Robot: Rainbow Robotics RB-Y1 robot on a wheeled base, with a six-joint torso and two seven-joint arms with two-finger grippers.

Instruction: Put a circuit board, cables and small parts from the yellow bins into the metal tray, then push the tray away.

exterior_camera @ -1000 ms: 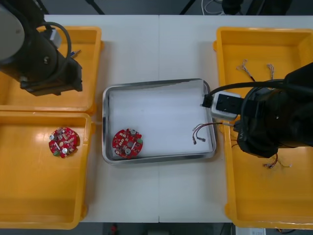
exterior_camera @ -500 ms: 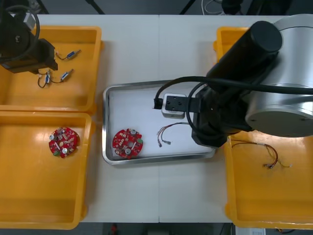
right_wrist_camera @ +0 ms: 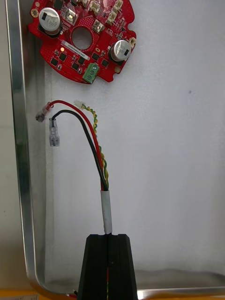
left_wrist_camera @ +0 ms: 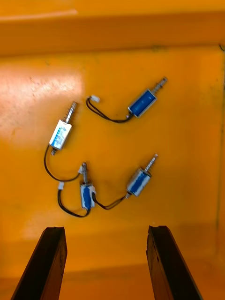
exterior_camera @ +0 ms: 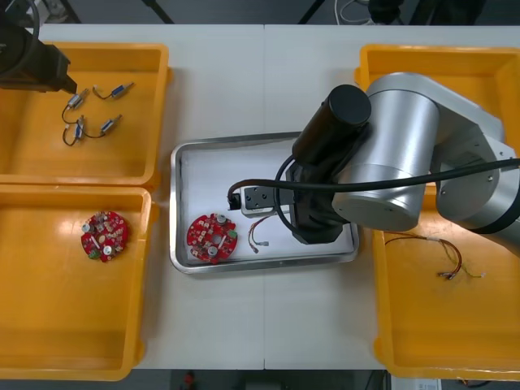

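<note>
My right arm (exterior_camera: 390,162) comes in from my right side. Its thick silver elbow is bent, and the black forearm angles down and inward toward my centre line. The wrist is turned so that the gripper points to my left. My right gripper (right_wrist_camera: 111,239) has its two black fingers (right_wrist_camera: 96,262) pressed together, pinching a cable (right_wrist_camera: 107,211) at the tips. My left arm (exterior_camera: 28,57) sits out at the far left corner. My left gripper (left_wrist_camera: 105,232) faces downward, its fingertips (left_wrist_camera: 51,258) spread wide apart.
</note>
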